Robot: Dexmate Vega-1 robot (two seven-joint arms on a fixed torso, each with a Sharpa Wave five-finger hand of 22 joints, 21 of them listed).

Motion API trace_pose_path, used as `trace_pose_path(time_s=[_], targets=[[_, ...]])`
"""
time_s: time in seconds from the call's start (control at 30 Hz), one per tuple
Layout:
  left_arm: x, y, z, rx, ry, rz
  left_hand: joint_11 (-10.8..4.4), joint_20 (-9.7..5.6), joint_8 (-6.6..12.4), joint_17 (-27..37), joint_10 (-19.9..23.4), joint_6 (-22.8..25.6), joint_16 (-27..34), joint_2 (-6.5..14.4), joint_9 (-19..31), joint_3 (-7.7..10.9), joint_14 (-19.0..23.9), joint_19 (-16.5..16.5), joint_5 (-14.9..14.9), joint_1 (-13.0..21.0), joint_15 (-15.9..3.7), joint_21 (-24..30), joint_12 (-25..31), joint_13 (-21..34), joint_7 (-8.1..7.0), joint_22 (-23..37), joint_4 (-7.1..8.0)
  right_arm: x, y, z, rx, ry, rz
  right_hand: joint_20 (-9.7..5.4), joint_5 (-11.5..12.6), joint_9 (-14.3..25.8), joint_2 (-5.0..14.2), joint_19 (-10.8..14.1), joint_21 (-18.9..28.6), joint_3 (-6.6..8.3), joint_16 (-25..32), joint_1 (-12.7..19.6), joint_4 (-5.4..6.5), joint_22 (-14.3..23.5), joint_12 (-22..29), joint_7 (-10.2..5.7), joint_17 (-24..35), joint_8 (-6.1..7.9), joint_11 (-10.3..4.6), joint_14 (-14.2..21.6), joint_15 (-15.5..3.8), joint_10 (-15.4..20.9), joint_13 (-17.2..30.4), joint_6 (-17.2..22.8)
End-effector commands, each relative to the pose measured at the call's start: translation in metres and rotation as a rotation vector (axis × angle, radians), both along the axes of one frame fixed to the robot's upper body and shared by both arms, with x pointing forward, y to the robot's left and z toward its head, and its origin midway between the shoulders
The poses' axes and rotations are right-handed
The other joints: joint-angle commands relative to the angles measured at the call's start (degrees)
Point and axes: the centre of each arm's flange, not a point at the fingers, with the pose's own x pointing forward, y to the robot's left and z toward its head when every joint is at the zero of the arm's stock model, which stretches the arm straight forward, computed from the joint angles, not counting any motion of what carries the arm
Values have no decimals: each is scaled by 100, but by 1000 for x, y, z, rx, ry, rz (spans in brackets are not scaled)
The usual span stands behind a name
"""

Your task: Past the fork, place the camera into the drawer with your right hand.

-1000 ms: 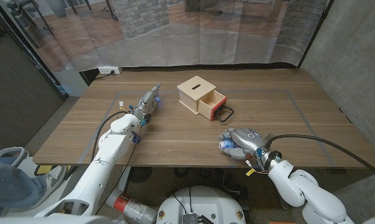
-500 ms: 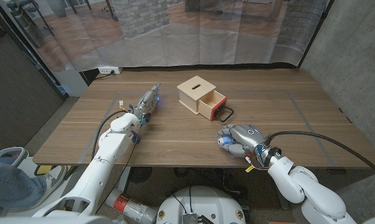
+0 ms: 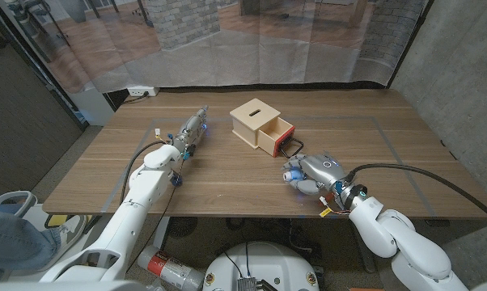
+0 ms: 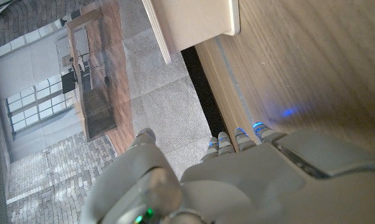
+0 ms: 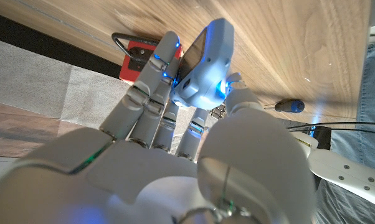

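My right hand [image 3: 320, 171] grips a small white and pale blue camera [image 3: 294, 175] just above the table, a short way in front of the drawer. In the right wrist view the camera [image 5: 206, 59] sits between the fingers [image 5: 151, 81] and the thumb. The light wooden box [image 3: 254, 118] stands at the table's middle, its red-fronted drawer [image 3: 281, 131] pulled open toward me with a black handle [image 3: 292, 149]. The red front [image 5: 136, 56] lies just beyond the camera. My left hand [image 3: 192, 131] stretches out over the table left of the box and holds nothing.
A small blue-handled object [image 3: 176, 179] lies by my left forearm and shows as a blue-handled tool [image 5: 288, 106] in the right wrist view. Bare wood spans the wooden table [image 3: 389, 153] to the right of the box. A curtain hangs behind the far edge.
My right hand has carried the camera away from the table's near edge toward the drawer's handle. The left hand and the box have stayed put.
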Motion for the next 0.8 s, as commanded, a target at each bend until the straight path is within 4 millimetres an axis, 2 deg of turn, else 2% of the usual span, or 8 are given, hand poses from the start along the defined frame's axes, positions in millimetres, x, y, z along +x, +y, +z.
trace_pose_path(time_s=[0.03,0.8], targets=[[5,-3,6,-3,-10,-8,-27,19,34,26,-5,13,35,40,29,-32,-20,-12,-3,15,40,3,14,23,0,28,-3,-6,-6,16,5,-14,-5,-151,0,10,254,71,59,15,-19,302,32,24,2,12,15,-42,-706,65,-585,749,21,48],[-5,-1,12,10,-23,6,-27,16,33,25,-12,22,33,50,29,-51,-26,-12,-11,23,39,4,12,23,-5,28,-5,-13,-10,39,-12,-82,-3,-150,-23,15,285,75,124,-15,-49,336,62,32,-46,13,32,-88,-731,158,-590,847,25,86]])
